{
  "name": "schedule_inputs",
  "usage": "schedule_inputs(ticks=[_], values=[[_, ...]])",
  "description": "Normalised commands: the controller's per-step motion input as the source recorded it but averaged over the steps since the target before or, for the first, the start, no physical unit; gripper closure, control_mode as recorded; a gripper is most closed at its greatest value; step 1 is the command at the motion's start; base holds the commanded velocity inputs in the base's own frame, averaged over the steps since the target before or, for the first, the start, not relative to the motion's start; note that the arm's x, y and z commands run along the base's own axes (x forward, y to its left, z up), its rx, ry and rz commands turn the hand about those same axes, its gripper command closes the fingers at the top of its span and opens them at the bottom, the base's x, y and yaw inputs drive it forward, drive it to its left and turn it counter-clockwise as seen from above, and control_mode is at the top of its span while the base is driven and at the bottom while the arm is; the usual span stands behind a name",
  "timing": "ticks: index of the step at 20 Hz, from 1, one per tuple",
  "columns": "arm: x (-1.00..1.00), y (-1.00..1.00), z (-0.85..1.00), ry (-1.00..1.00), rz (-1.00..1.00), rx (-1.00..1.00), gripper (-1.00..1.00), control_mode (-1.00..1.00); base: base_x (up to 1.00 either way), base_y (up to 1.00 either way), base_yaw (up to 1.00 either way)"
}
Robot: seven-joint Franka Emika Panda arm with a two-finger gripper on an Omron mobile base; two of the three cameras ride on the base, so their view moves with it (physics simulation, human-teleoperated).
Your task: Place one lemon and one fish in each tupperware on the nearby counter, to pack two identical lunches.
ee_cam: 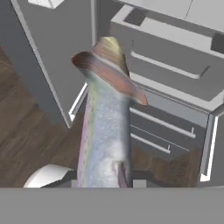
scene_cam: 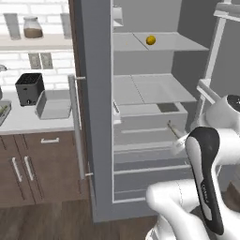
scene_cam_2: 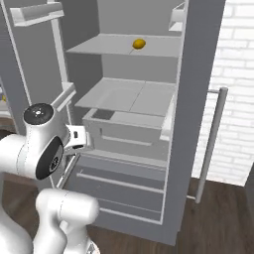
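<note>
A grey-tan fish [ee_cam: 107, 127] fills the middle of the hand view, and my gripper [ee_cam: 107, 179] is shut on its lower end. From the left base view the fish [scene_cam: 173, 130] is a thin sliver sticking up from the gripper [scene_cam: 180, 143], in front of the open fridge's drawers. A lemon [scene_cam: 150, 40] lies on the upper fridge shelf, also seen as lemon [scene_cam_2: 139, 44]. One light-grey tupperware [scene_cam: 52, 104] rests on the white counter [scene_cam: 28, 124] left of the fridge. The edge of another tub [scene_cam: 2, 112] shows at the far left.
A black toaster [scene_cam: 29, 88] stands left of the tupperware. The fridge door [scene_cam: 96, 108] stands open between the counter and the fridge's inside. Fridge drawers [scene_cam_2: 129, 131] sit below the glass shelf. A wall shelf with a jar [scene_cam: 33, 27] hangs above the counter.
</note>
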Motion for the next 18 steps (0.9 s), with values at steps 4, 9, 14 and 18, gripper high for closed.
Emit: schedule_inputs(ticks=[4,9,14,18], values=[[0.00,0.00,0.00,0.00,0.00,0.00,1.00,1.00,-1.00,0.32,0.32],[0.00,0.00,0.00,0.00,0.00,0.00,1.00,1.00,-0.39,0.46,0.73],[0.00,0.00,0.00,0.00,0.00,0.00,1.00,1.00,0.07,0.45,0.87],[0.00,0.00,0.00,0.00,0.00,0.00,1.00,1.00,0.75,0.41,0.69]])
